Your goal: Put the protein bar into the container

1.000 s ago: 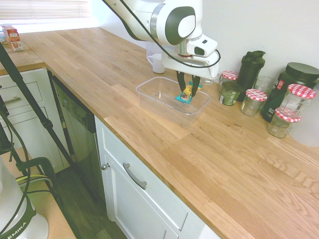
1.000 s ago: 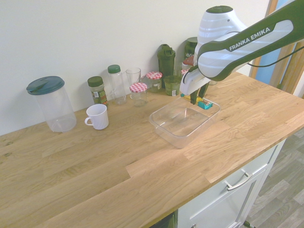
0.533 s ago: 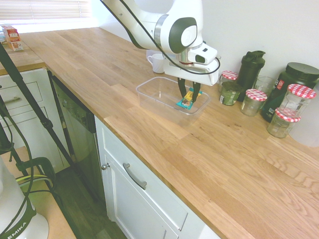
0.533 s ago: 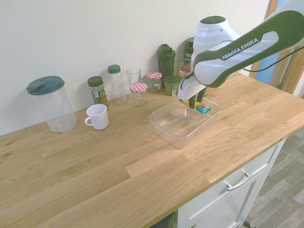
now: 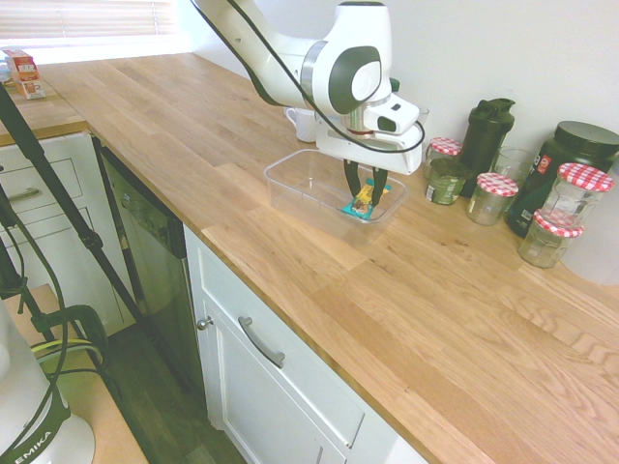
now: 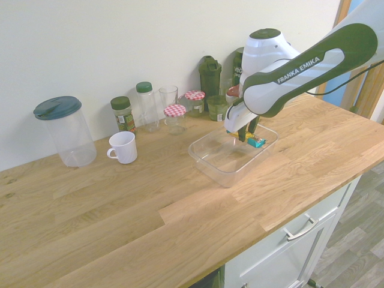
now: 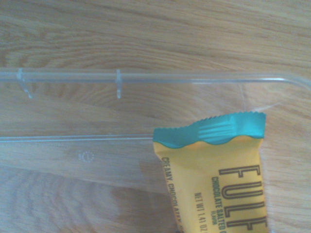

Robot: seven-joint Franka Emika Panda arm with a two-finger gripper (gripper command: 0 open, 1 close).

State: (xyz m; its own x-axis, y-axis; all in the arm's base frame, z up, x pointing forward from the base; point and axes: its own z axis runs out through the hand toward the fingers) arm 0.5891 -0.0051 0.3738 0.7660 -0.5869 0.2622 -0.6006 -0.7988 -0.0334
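The gripper is closed narrowly on the protein bar, which is held between its fingertips over the end of the container nearer the jars with red-checked lids. Compared with the earlier frames, the arm has been lowered and brought slightly nearer the counter's front edge; the container, below the gripper, is left unmoved. Whether its floor is touched by the bar cannot be told. The bar's long axis is laid roughly across the container, with one teal end pointed from the gripper toward the counter's front edge. "FRANKA EMIKA" is printed on the arm above the gripper. On the wrapper, "FULF" is seen in large letters, cut off, with "CHOCOLATE SALTED C", also cut off, "CREAMY, CHOCOLATEY", "NET WT 1.41 OZ" and the smaller "FLAVOR".
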